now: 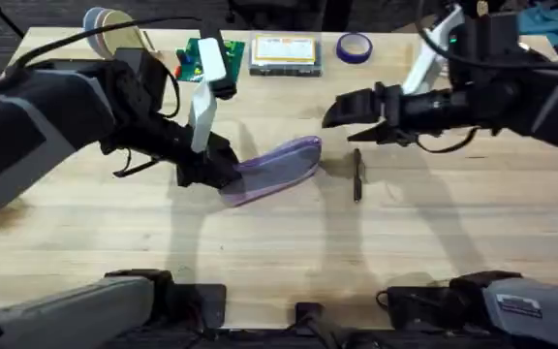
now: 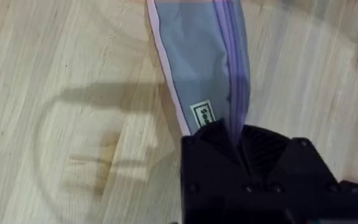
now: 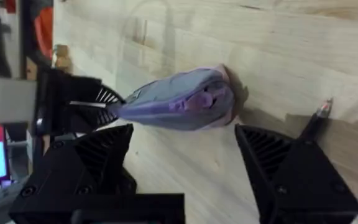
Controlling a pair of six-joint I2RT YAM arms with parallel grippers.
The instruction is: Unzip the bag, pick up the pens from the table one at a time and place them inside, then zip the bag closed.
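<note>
The lavender bag (image 1: 281, 165) lies tilted on the wooden table (image 1: 279, 242), near its middle. My left gripper (image 1: 213, 171) is shut on the bag's left end; in the left wrist view the bag (image 2: 207, 62) runs away from the black fingers (image 2: 241, 162), which pinch the fabric by the zipper seam. My right gripper (image 1: 342, 118) hovers open just right of the bag's far end. In the right wrist view the bag (image 3: 179, 102) sits between and beyond its spread fingers (image 3: 291, 168). A slim black pen (image 1: 357, 174) lies on the table right of the bag, and the pen (image 3: 319, 115) pokes out past one right finger.
Along the far edge stand a flat clear box with a yellow label (image 1: 284, 53), a purple tape roll (image 1: 354, 46), a green item (image 1: 200, 58) and some flat rounded tan pieces. Bare wood stretches in front of the bag and pen.
</note>
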